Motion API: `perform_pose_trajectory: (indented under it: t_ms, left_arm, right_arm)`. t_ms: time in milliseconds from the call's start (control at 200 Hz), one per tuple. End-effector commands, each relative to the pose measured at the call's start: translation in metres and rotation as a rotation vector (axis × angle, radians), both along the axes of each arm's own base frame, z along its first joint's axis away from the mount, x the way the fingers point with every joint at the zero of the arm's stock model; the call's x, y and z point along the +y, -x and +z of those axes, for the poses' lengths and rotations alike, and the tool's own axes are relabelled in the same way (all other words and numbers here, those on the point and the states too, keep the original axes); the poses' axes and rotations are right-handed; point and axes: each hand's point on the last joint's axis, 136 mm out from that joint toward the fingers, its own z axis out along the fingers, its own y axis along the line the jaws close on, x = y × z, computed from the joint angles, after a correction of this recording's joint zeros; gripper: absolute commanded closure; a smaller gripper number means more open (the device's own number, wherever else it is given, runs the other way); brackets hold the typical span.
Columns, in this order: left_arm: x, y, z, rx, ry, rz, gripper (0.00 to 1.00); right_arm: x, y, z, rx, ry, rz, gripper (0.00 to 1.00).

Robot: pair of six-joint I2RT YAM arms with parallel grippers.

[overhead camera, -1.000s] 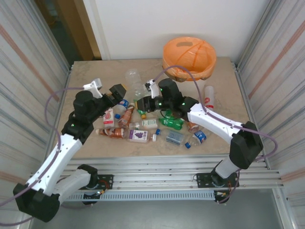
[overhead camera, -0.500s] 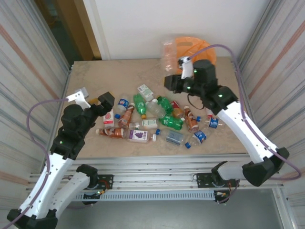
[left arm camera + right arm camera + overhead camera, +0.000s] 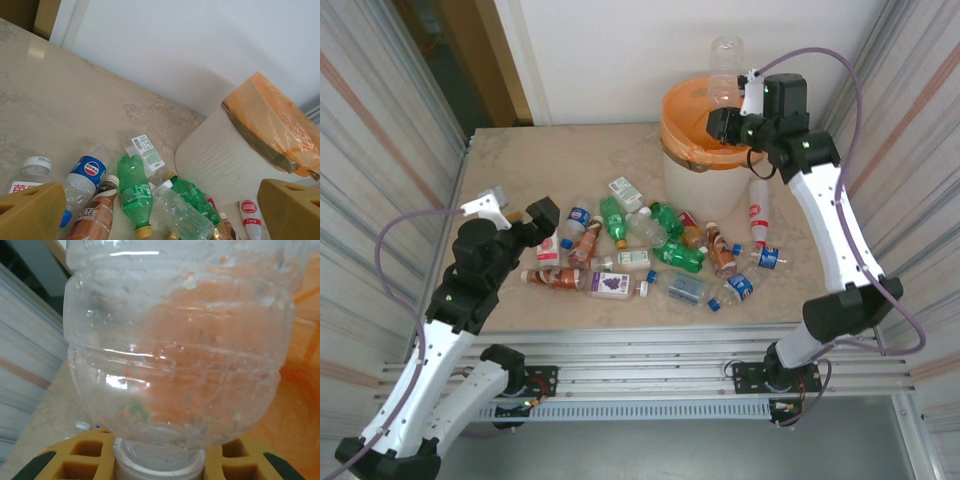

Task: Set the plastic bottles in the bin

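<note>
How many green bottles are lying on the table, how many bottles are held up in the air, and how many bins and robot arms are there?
Green plastic bottles on the table: 3
Clear plastic bottle held up by the right gripper: 1
Bin: 1
Robot arms: 2
Total: 7

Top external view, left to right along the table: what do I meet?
Left gripper, jaws open → blue-labelled bottle → green bottle → bin → white bottle with red label. The right gripper, holding a clear bottle, hangs over the bin, so it has no separate place.
</note>
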Motion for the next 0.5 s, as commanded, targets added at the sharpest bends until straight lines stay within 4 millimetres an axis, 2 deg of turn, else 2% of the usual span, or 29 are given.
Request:
perform_pose_trajectory:
  t_ms: [0,90,260,496]
  left_arm:
    - [0.003,-0.002,-0.007,0.009,-0.037,0.018,0.01]
    - [0.004,-0.003,-0.008,0.014,-0.041,0.023,0.01]
    - [0.007,-0.005,-0.01,0.024,-0.045,0.04,0.01]
    - [0.011,-0.007,-0.017,0.049,-0.058,0.055,0.01]
  right_arm:
    - [-0.009,-0.009,-0.005,0.009,0.105,0.015,1.0]
    - [-0.017,-0.025,-0.018,0.035,0.19,-0.006,1.0]
    - [-0.021,-0.046,-0.04,0.085,0.312,-0.003,0.91]
    - [-0.027,-0.062,-0.073,0.147,0.435,-0.004,0.83]
